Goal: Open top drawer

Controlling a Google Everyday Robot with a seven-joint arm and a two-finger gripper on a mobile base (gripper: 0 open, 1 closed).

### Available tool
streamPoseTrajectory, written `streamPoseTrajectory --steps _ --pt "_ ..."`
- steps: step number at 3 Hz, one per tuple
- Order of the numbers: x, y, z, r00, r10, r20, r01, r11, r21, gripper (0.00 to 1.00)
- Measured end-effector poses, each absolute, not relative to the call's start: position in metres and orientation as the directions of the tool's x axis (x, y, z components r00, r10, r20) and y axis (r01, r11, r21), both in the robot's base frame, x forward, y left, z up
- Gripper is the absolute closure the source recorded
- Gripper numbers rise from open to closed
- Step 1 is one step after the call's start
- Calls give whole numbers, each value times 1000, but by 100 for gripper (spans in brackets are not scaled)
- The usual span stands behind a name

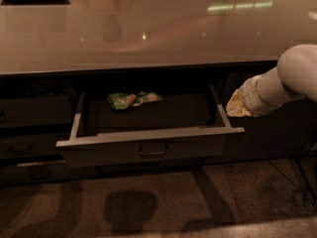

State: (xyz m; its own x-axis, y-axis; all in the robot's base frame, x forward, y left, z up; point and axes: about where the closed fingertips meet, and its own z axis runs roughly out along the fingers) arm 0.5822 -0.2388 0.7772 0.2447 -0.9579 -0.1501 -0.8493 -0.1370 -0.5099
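Camera view: top drawer (109, 151) pulled out under the worktop (148, 33), green packet (133, 99) at its far end. Pincer (237, 106) hangs just right of the drawer, can't tell if clenched.

top drawer (114, 151) open, gripper (237, 107) beside right corner

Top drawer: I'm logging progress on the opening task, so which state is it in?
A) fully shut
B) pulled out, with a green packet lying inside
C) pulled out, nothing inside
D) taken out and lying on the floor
B: the top drawer stands pulled out from under the counter with a green packet near its back, and the gripper is beside its right-hand side rail.
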Motion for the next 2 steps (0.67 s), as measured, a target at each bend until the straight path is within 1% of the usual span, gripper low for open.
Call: streamPoseTrajectory --steps 1,2 --pt "582 -239 777 245 -958 -150 -849 -137 -510 100" --pt "587 -241 765 263 -931 -253 -868 -115 -482 100"
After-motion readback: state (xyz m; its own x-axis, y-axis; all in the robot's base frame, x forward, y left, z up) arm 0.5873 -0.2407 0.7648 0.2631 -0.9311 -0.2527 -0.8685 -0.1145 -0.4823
